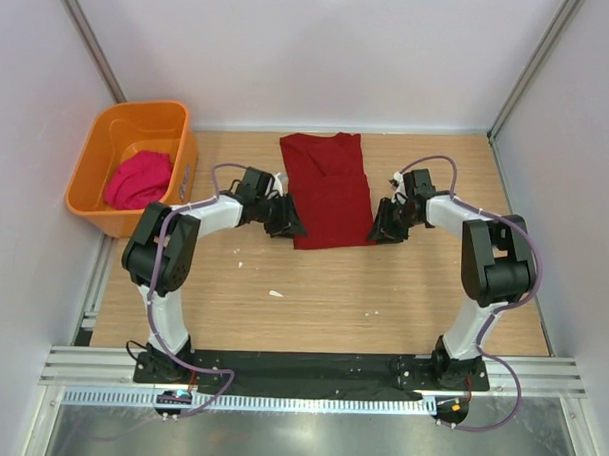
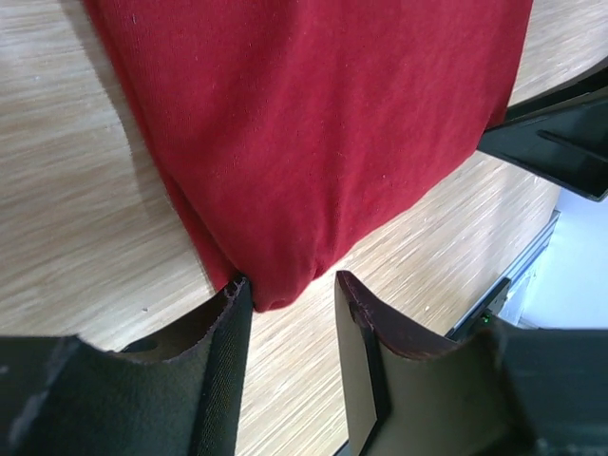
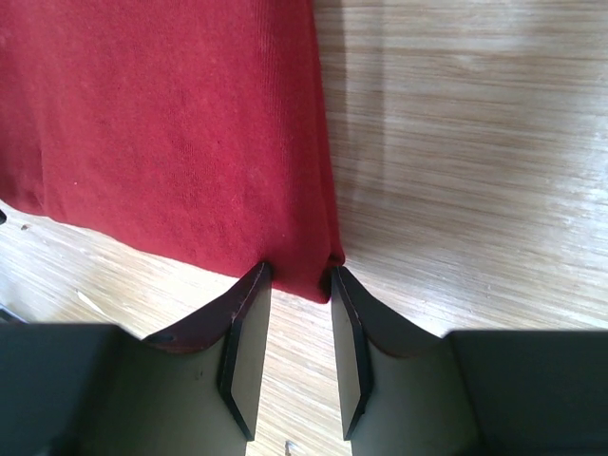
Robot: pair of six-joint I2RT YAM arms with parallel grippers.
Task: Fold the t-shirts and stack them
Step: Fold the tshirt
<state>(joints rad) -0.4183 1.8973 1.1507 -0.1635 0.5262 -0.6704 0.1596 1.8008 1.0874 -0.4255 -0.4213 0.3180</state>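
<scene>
The dark crimson t-shirt (image 1: 328, 192) lies flat on the wooden table, folded into a long narrow strip with its collar at the far end. My left gripper (image 1: 289, 223) is at its near left corner and my right gripper (image 1: 381, 229) at its near right corner. In the left wrist view the jaws (image 2: 292, 280) are open, and the shirt's corner (image 2: 313, 142) lies between the tips, touching only the left finger. In the right wrist view the jaws (image 3: 298, 269) stand open astride the other corner of the shirt (image 3: 171, 123). The magenta-pink t-shirt (image 1: 138, 179) lies bunched in the tub.
The orange plastic tub (image 1: 99, 146) stands on the table's far left corner. White walls and metal posts close in the back and sides. A few small white scraps (image 1: 275, 293) lie on the wood in front of the shirt. The right gripper's black finger (image 2: 560, 142) shows in the left wrist view.
</scene>
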